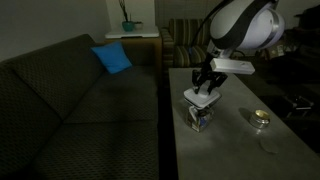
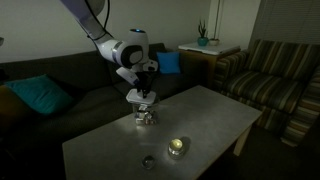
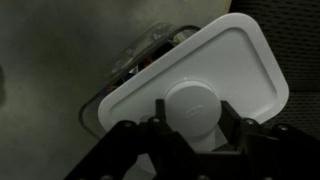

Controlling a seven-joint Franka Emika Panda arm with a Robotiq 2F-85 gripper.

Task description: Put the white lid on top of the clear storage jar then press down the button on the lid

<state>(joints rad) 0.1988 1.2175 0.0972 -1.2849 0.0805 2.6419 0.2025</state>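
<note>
My gripper [image 3: 195, 118] is shut on the round button [image 3: 195, 100] in the middle of the white lid [image 3: 235, 55]. The lid is a flat rounded rectangle and fills most of the wrist view. Beneath it the clear storage jar [image 3: 150, 48] peeks out at the lid's upper left edge, so the lid sits offset from it. In both exterior views the lid [image 1: 200, 97] [image 2: 139, 97] hangs from the gripper [image 1: 208, 82] [image 2: 143, 84] just over the jar [image 1: 201, 117] [image 2: 146, 117] on the table. Whether lid and jar touch, I cannot tell.
A small round shiny tin [image 1: 261, 118] [image 2: 177, 146] stands on the grey table [image 1: 240, 150] [image 2: 210, 115] beside the jar. A small dark object [image 2: 148, 161] lies near the table's edge. A dark sofa [image 1: 70, 100] with a blue cushion [image 1: 112, 58] runs alongside.
</note>
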